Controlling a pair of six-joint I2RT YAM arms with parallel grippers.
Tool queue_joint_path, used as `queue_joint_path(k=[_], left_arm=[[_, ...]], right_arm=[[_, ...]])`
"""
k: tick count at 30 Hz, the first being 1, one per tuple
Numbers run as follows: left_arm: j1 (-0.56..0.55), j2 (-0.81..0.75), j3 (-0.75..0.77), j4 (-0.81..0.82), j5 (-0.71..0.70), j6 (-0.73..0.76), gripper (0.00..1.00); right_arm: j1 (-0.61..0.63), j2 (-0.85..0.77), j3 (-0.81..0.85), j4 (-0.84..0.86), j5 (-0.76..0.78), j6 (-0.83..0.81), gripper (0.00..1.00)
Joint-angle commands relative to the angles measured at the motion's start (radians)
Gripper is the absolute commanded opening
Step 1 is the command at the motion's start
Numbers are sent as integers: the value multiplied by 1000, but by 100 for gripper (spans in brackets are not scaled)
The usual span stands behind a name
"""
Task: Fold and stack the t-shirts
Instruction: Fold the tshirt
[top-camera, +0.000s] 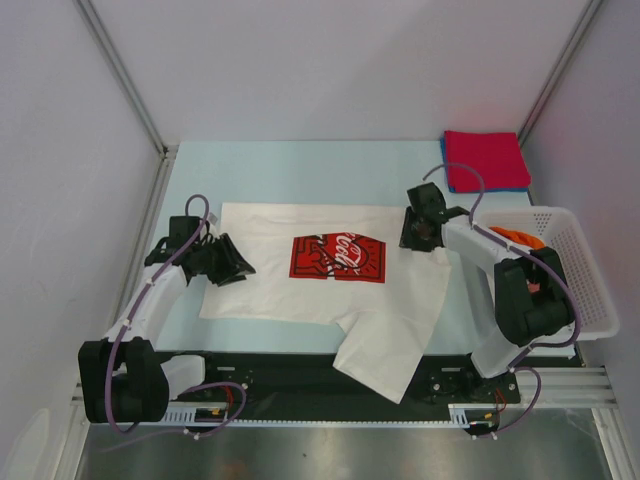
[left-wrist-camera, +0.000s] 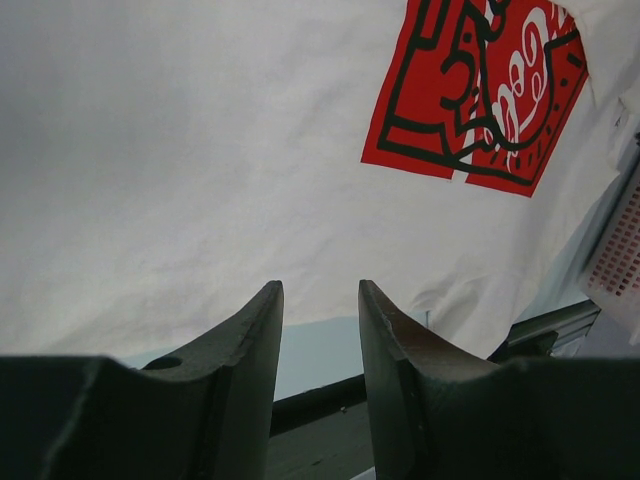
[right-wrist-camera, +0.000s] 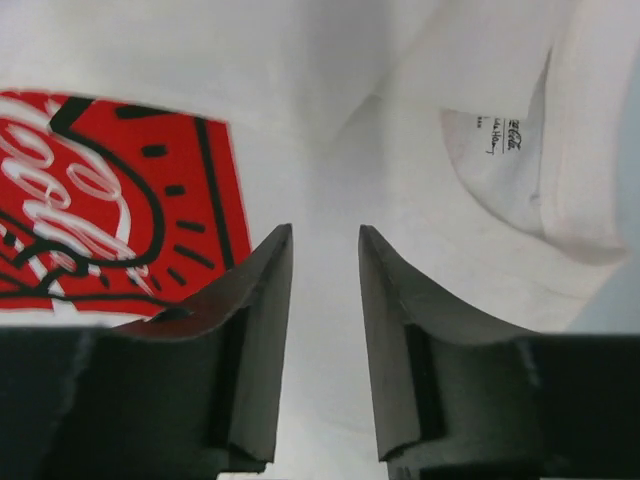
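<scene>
A white t-shirt (top-camera: 290, 292) with a red rectangular logo (top-camera: 338, 258) lies flat on the pale blue table (top-camera: 300, 170); its lower right part hangs over the near edge. My left gripper (top-camera: 243, 267) is open and empty, low at the shirt's left edge; in the left wrist view (left-wrist-camera: 320, 292) the shirt (left-wrist-camera: 200, 150) lies just beyond the tips. My right gripper (top-camera: 416, 240) is open and empty over the shirt's right side, near the collar; the right wrist view (right-wrist-camera: 325, 235) shows the neck label (right-wrist-camera: 495, 140). A folded red tee (top-camera: 486, 157) lies on a blue one at back right.
A white lattice basket (top-camera: 585, 290) stands at the right edge with an orange cloth (top-camera: 516, 238) in it, close beside my right arm. The black rail (top-camera: 270, 372) runs along the near table edge. Grey walls enclose the back and both sides.
</scene>
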Motion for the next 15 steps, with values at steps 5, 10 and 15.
queue_joint_path(k=[5,10,15], left_arm=[[-9,-31,-8,9,31,-3,41],[-9,-32,-2,-3,32,8,41],[-9,-32,-8,-5,34,9,41]], right_arm=[[-131,26,-182,354,-247,249,43],[-150,58,-205,406,-275,286,42],[-164,80,-214,423,-292,319,43]])
